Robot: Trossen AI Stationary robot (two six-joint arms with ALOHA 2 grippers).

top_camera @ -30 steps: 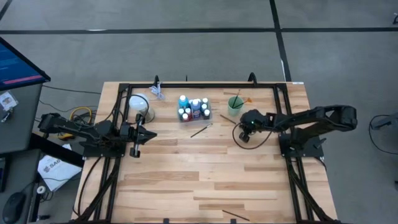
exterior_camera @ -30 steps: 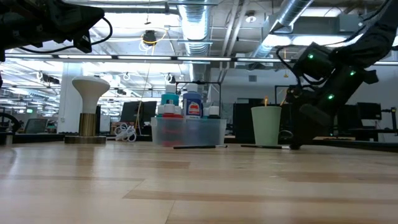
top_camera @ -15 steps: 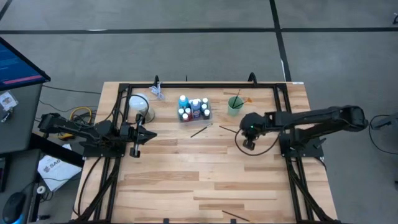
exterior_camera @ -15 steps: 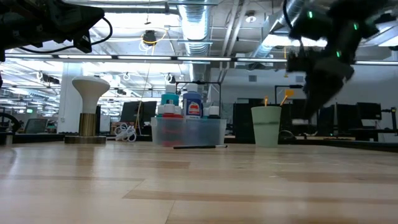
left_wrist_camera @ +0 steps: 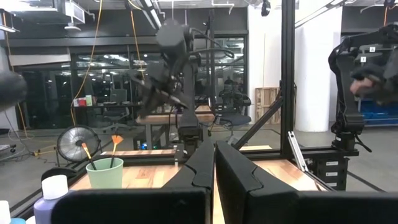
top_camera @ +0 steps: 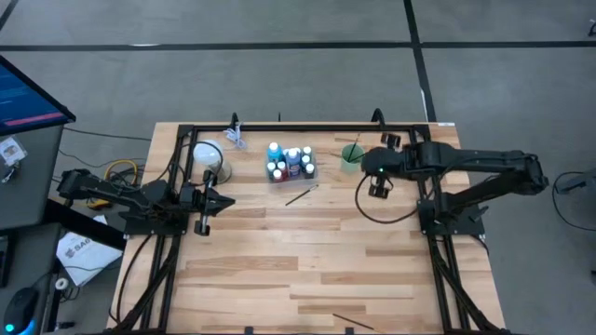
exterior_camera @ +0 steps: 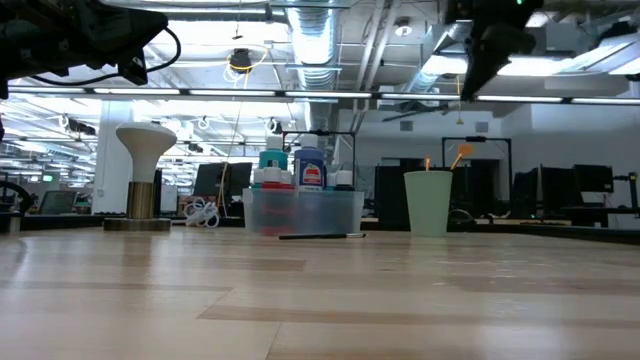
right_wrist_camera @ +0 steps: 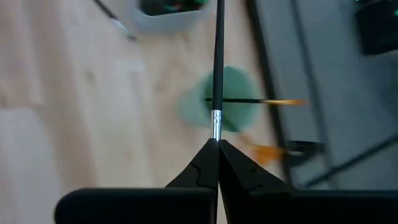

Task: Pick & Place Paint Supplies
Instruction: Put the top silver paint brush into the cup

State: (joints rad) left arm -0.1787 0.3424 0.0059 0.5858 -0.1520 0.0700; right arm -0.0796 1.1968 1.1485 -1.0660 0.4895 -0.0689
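Note:
My right gripper is raised above the table beside the translucent green cup, shut on a thin dark-handled brush. In the right wrist view the cup lies blurred under that brush. The cup stands upright on its base and holds two brushes, one orange-tipped. Small white-capped paint bottles stand upright in the clear tray. Another brush lies flat on the wood in front of the tray. My left gripper waits shut at the table's left side. My right gripper pinches the brush between its two fingertips at the silver ferrule. The fingers lie along the brush, and the dark handle runs straight out beyond them. The brush is lifted clear of the table, its handle over the green cup.
A white mushroom-shaped stand and a small coiled white cord sit near the far left. A black frame runs along the table's far edge and sides. Bare wood fills the near half.
My right gripper has risen from the table to the right of the cup, taking a brush up with it, and has moved toward the far edge, closer to the green cup. The brush that lay on the wood near the cup is lifted clear.

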